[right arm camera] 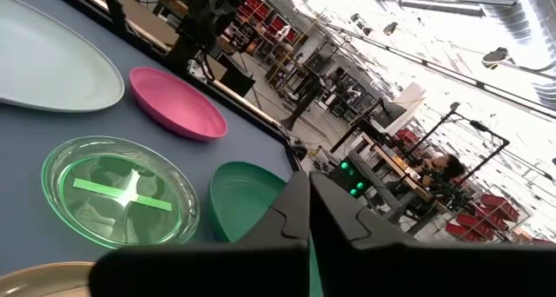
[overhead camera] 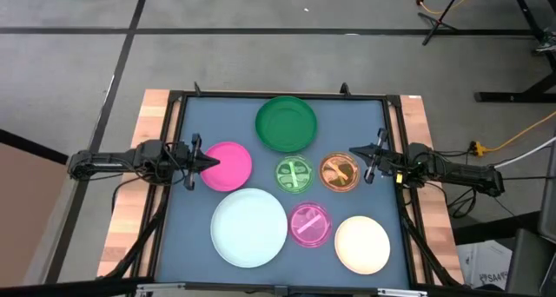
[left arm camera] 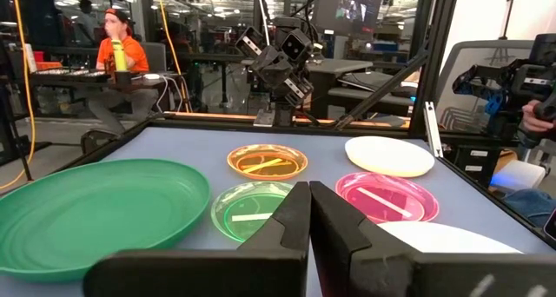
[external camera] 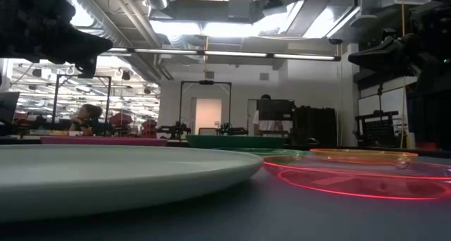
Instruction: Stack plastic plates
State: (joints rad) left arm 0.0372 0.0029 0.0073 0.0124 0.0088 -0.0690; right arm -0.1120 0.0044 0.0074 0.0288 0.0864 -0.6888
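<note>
Seven plastic plates (overhead camera: 249,228) spread singly over tabletop (overhead camera: 195,245); light, stiff, slippery, best pinched at rim. Left pincer (overhead camera: 196,162) and right pincer (overhead camera: 368,162) both closed, empty, hovering at opposite edges.

From my seat I see a grey floor (overhead camera: 261,36) crossed by dark lines around the table. Beyond it, long ceiling lights (external camera: 232,54) glow, and a person in an orange shirt (left arm camera: 122,49) sits at a desk.
</note>
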